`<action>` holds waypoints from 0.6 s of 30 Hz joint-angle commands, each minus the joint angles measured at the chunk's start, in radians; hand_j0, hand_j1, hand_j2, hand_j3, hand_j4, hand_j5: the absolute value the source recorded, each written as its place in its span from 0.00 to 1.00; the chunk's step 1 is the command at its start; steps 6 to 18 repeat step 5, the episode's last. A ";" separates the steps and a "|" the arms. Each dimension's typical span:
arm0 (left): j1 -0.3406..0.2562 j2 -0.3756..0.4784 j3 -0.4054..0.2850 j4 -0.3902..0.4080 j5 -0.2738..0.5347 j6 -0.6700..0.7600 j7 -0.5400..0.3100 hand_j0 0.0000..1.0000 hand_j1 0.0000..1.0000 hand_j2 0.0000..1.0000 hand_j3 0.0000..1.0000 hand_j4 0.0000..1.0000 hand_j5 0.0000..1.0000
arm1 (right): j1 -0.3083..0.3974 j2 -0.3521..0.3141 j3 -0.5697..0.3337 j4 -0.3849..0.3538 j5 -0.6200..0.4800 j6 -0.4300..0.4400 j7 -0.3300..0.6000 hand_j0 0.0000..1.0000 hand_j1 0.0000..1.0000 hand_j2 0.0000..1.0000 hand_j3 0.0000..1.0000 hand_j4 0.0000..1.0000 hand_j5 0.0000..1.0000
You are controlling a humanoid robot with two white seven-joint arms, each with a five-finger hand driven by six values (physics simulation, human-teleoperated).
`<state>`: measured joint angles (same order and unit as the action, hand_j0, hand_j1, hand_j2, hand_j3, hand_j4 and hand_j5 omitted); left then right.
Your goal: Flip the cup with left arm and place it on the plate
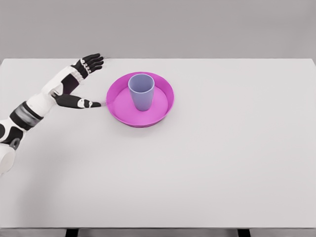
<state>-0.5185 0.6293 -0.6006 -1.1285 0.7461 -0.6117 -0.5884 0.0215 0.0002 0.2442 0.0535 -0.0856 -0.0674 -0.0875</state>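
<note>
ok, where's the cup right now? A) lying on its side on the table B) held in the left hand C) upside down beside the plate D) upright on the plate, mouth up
D: the cup stands upright inside the pink plate, its open mouth facing up, while the left hand is spread open to the plate's left and holds nothing.

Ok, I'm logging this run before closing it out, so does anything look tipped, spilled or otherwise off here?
Nothing stands out. The cup stands upright, mouth up, inside the pink plate, not tilted. The left hand is open just left of the plate, thumb tip near the rim, holding nothing. No spill or damage shows on the table.
</note>
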 commanded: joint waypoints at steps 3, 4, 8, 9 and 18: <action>0.002 0.193 0.001 -0.108 0.010 0.001 -0.022 1.00 1.00 1.00 1.00 1.00 1.00 | 0.000 0.000 0.000 0.000 0.000 0.000 0.000 1.00 1.00 1.00 1.00 1.00 1.00; 0.002 0.194 0.001 -0.106 0.009 0.001 -0.022 1.00 1.00 1.00 1.00 1.00 1.00 | 0.000 0.000 0.000 0.000 0.000 0.000 0.000 1.00 1.00 1.00 1.00 1.00 1.00; 0.003 0.194 0.001 -0.108 0.009 0.001 -0.022 1.00 1.00 1.00 1.00 1.00 1.00 | 0.000 0.000 0.000 0.000 0.000 0.000 0.000 1.00 1.00 1.00 1.00 1.00 1.00; 0.003 0.194 0.001 -0.108 0.009 0.001 -0.022 1.00 1.00 1.00 1.00 1.00 1.00 | 0.000 0.000 0.000 0.000 0.000 0.000 0.000 1.00 1.00 1.00 1.00 1.00 1.00; 0.003 0.194 0.001 -0.108 0.009 0.001 -0.022 1.00 1.00 1.00 1.00 1.00 1.00 | 0.000 0.000 0.000 0.000 0.000 0.000 0.000 1.00 1.00 1.00 1.00 1.00 1.00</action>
